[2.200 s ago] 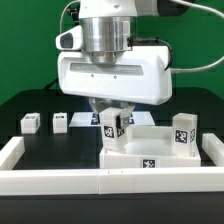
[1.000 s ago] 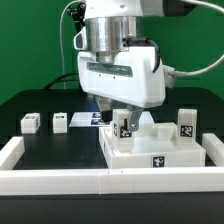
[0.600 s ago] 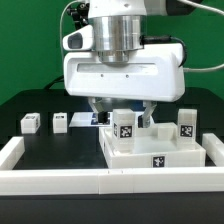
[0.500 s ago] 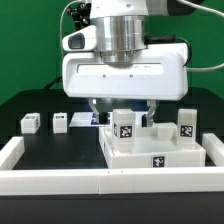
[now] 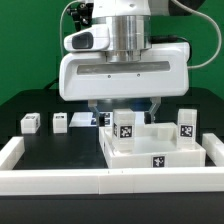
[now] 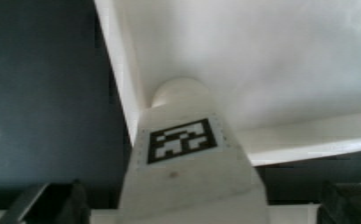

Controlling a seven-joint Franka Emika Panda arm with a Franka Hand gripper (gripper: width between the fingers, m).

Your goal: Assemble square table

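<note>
Nearest, just behind the long low white wall [image 5: 60, 180], the large white plastic square slab [image 5: 140, 157] carries two upright tagged white leg posts [image 5: 185, 126]; the gripper [image 5: 127, 111] hangs over one, jaws spread wide, holding nothing; farther back lie two loose small white posts [image 5: 29, 123]

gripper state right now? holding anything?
Gripper: open, holding nothing; the leg post stands between its jaws, clear of both in the wrist view.
</note>
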